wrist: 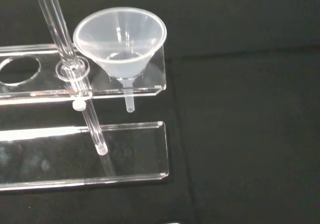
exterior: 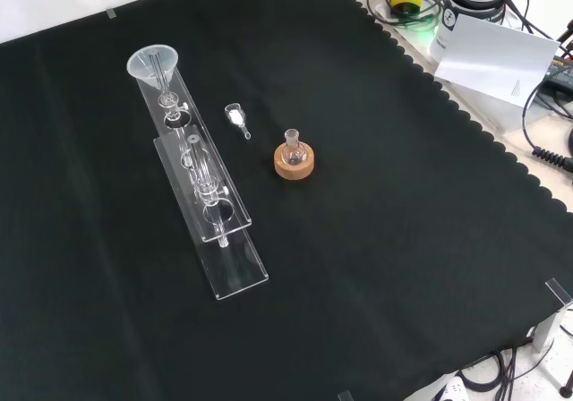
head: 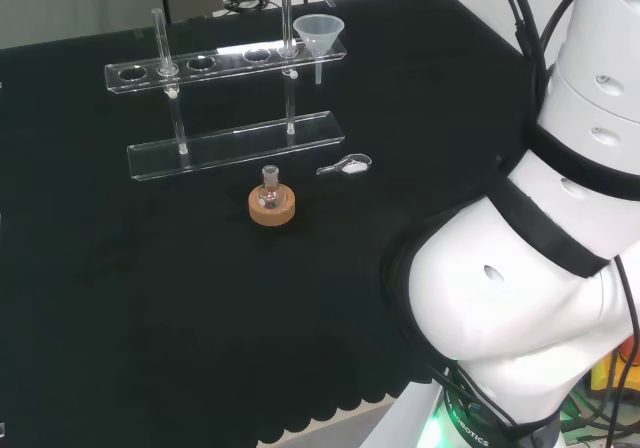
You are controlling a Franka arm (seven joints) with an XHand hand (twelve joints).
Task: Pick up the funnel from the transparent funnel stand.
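A clear plastic funnel (head: 318,30) sits upright in the end hole of the transparent funnel stand (head: 230,66), at the stand's right end in the head view. In the front view the funnel (exterior: 154,64) is at the stand's (exterior: 210,209) far end. The wrist view looks down on the funnel (wrist: 121,40), its stem hanging through the stand's upper shelf (wrist: 45,79) above the base plate (wrist: 85,156). Nothing touches the funnel.
A small round flask (head: 270,180) stands on a cork ring (head: 271,206) in front of the stand. A small clear scoop (head: 345,166) with white powder lies beside it. The arm's white links (head: 540,268) fill the head view's right. Cables and gear (exterior: 483,25) lie beyond the cloth's edge.
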